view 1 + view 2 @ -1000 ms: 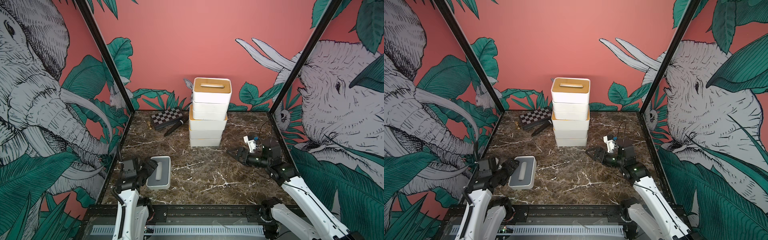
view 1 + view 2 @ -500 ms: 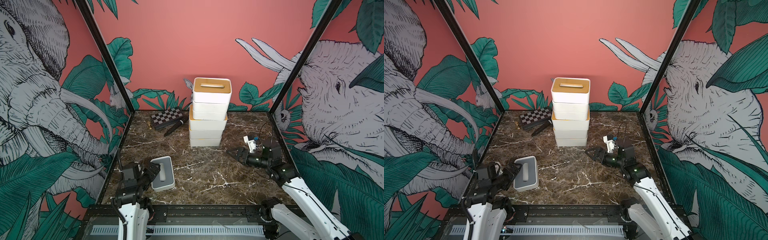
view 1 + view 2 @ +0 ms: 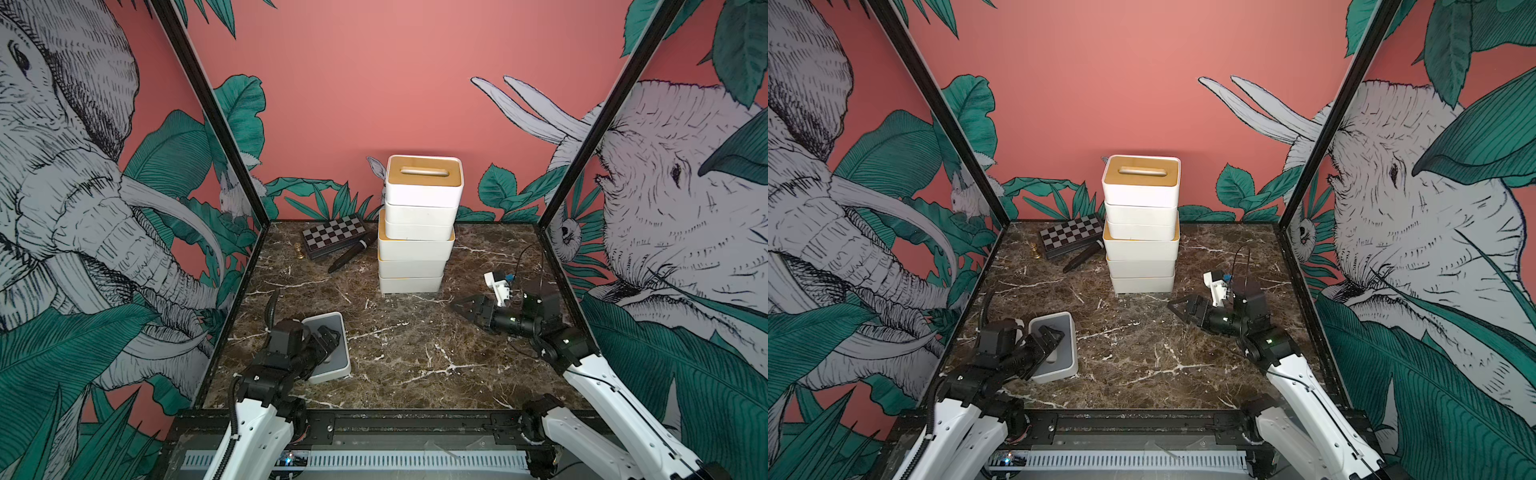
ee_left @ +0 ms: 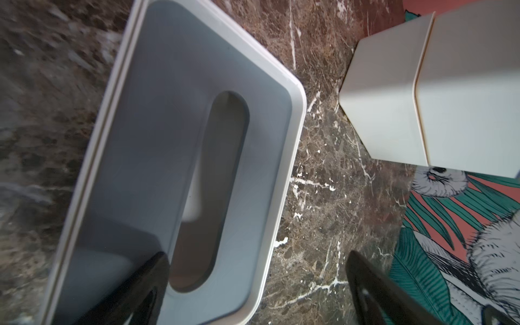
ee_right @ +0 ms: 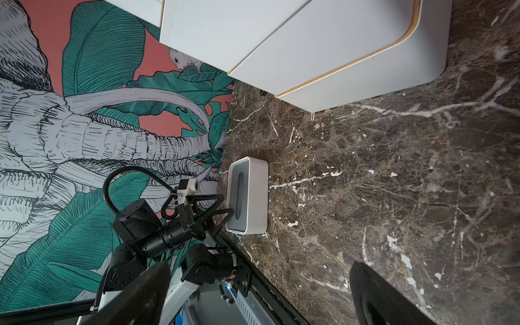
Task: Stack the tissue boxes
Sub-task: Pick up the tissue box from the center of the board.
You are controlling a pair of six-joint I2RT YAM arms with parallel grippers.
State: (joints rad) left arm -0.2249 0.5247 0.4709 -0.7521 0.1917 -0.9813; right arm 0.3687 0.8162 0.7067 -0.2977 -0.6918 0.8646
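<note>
Tool [image 4: 257,257] spread wide, straddling rim of grey-lidded box [image 4: 157,157].

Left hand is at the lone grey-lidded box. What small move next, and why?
Probably shift the open left hand back left, off the grey-lidded box, before closing. Its jaws stand open astride the box's long wall, one finger above the lid, the other outside, and the box lies apart from the stack.

Top views look down from the high front toward the back wall [image 3: 374,83]; both low wrist views share the grey-lidded tissue box [image 4: 168,112].
</note>
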